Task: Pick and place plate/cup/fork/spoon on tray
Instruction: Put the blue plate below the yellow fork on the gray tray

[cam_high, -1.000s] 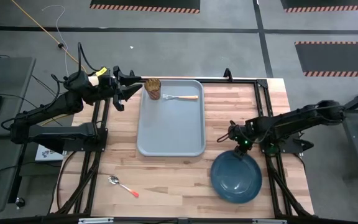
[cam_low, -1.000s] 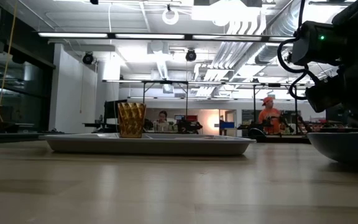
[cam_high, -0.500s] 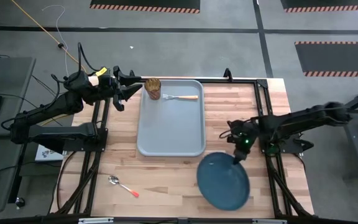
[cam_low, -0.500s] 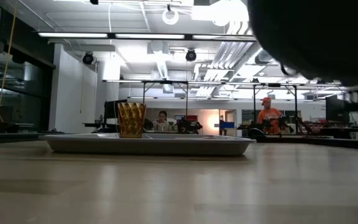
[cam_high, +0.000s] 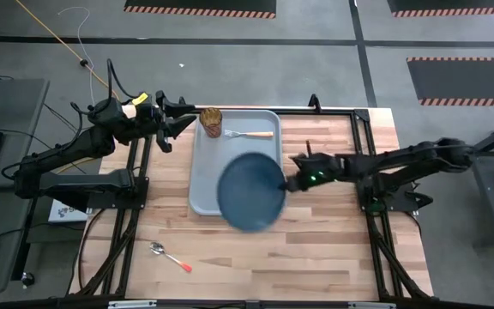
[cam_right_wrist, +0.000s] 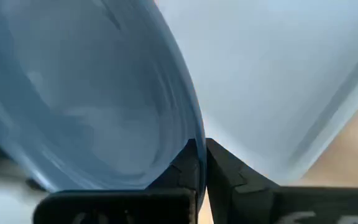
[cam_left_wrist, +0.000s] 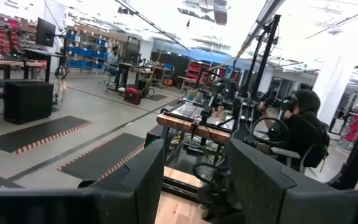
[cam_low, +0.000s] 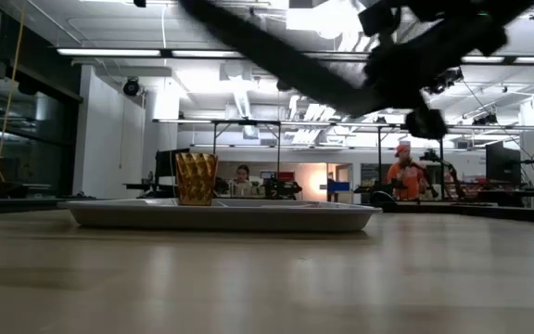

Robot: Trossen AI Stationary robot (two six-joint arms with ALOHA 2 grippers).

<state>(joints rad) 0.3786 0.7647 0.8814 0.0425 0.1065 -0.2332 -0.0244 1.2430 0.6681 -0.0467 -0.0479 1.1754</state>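
Note:
The dark blue plate (cam_high: pixel 249 192) hangs in the air over the near right part of the grey-blue tray (cam_high: pixel 221 172), held by my right gripper (cam_high: pixel 288 182), which is shut on its rim. In the low view the plate (cam_low: pixel 276 51) shows edge-on and tilted. The amber cup (cam_high: pixel 212 122) stands in the tray's far left corner, and the tan-handled fork (cam_high: pixel 252 134) lies beside it on the tray floor. The red-handled spoon (cam_high: pixel 171 257) lies on the table at the near left. My left gripper (cam_high: pixel 183 120) waits open off the table's far left corner. My right gripper pinches the plate's rim (cam_right_wrist: pixel 191 146) between its two fingers, one on the plate's inner face and one on its underside. The fingers come slanting down from the table's right side. The plate is lifted clear and tilted, and reaches out past the fingertips over the tray.
Bare wooden table (cam_high: pixel 333 257) lies to the right of the tray and along the near edge. A black frame rail (cam_high: pixel 363 146) runs along the table's right side. People work at benches in the room behind (cam_low: pixel 401 172).
My right gripper has lifted the plate off the table at the near right and carried it up and toward the table's left and far side. The plate, then flat on the table, now hangs tilted over the tray. The gripper has shut on the rim.

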